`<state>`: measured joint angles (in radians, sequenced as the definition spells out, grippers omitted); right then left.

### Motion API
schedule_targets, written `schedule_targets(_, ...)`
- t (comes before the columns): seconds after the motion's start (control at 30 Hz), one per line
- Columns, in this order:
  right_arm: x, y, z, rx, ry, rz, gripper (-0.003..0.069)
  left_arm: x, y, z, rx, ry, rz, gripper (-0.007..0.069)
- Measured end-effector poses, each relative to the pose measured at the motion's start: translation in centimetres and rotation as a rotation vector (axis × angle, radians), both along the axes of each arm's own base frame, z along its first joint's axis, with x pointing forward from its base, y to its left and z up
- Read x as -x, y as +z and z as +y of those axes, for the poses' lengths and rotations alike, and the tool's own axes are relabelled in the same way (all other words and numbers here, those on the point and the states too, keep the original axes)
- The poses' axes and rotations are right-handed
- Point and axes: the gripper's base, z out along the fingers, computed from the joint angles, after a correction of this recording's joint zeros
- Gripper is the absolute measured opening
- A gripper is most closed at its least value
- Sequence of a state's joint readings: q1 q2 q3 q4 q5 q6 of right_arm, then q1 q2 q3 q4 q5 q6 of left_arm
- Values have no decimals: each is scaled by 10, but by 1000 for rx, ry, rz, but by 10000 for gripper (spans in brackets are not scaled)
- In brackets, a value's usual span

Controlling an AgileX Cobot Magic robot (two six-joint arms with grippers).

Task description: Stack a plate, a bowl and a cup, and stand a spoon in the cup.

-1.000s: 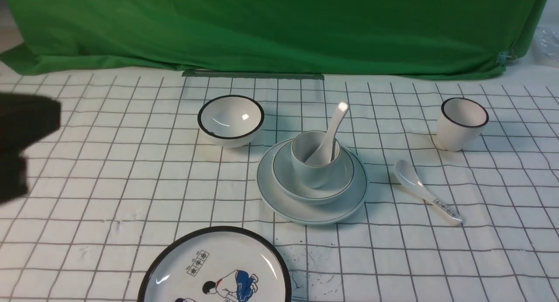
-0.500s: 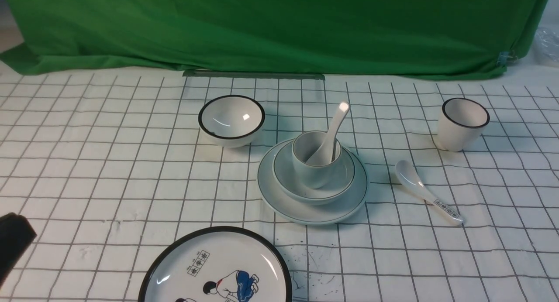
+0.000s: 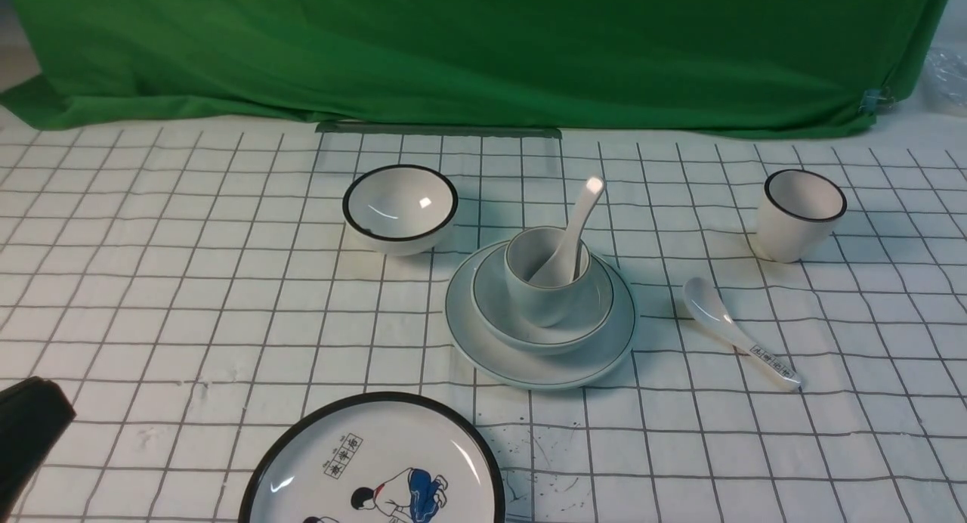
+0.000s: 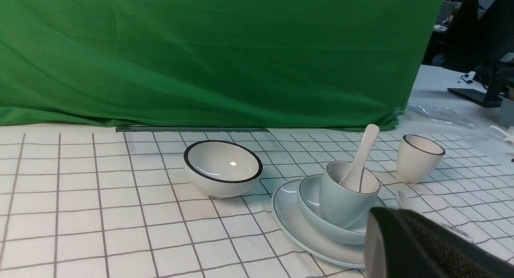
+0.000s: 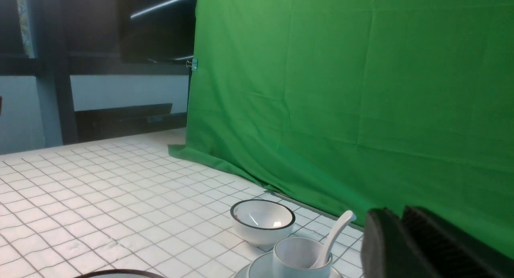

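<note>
Front view: your L gripper is at the near L edge, well apart from the stack: plate, bowl on it, cup in bowl, spoon leaning in cup.

L wrist view: your L jaws are closed, nothing seen between them; they overlap the plate in view, can't tell depth.

R wrist view: your R gripper shows beside the spoon, w/ opening unclear.

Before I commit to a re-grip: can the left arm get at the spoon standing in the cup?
Probably yes. The spoon's handle rises well clear of the cup, nothing covers it, and the left gripper looks empty. Its jaws are shut, though, so they would have to open first.
</note>
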<state>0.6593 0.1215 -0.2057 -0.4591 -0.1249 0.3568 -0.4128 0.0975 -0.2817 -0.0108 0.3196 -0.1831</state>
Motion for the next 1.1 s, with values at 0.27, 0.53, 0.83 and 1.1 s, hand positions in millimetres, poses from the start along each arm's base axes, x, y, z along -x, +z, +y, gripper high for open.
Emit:
schedule_targets(0.27, 0, 0, 0, -1, 0, 1, 118, -4, -9, 3, -102, 78, -104, 2)
schedule_targets(0.53, 0, 0, 0, -1, 1, 1, 129, -12, -60, 20, -147, 406, -79, 2)
schedule_targets(0.83, 0, 0, 0, -3, 2, -1, 158, -11, -81, 19, -190, 385, 48, 2)
schedule_targets(1.1, 0, 0, 0, -3, 2, -1, 176, -11, -82, 19, -231, 381, 42, 2)
